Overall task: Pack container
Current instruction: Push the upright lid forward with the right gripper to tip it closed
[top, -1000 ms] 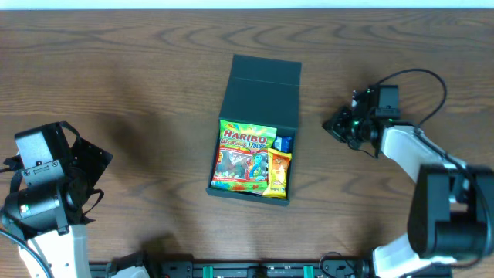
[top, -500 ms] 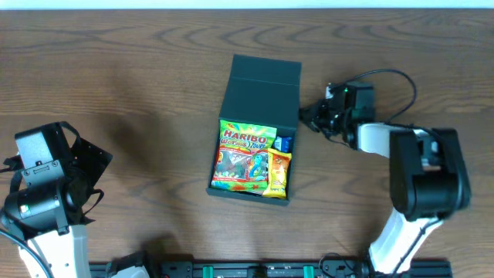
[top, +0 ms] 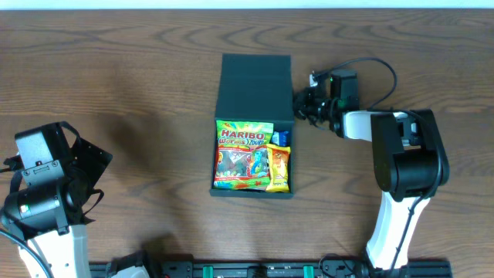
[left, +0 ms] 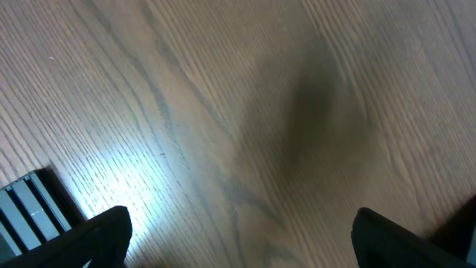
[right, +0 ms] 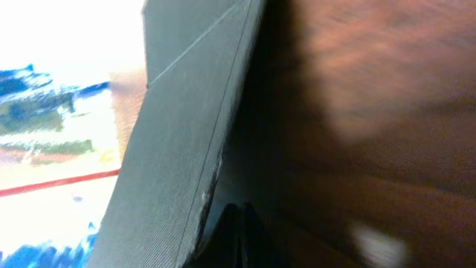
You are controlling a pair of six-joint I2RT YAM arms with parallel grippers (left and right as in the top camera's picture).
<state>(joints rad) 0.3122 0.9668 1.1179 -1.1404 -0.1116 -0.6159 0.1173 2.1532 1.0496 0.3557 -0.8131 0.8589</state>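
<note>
The container (top: pixel 255 81), a dark square box, lies in the middle of the table with its lid folded flat behind it. Inside are a large Haribo packet (top: pixel 243 154), an orange packet (top: pixel 279 168) and a small blue packet (top: pixel 281 138). My right gripper (top: pixel 301 110) is shut, with its tips at the open lid's right edge near the hinge. In the right wrist view the shut tips (right: pixel 236 238) are at the lid's edge. My left gripper (top: pixel 91 174) stands far left, open and empty, over bare wood (left: pixel 242 249).
A black cable (top: pixel 378 66) loops behind the right wrist. The right arm's base (top: pixel 331 268) stands right of the box. A black rail (top: pixel 255 270) runs along the table's front edge.
The right arm swept left until its shut tips reached the lid's right edge. The box turned from a slight tilt to square and slid a little left. The left arm stayed still.
</note>
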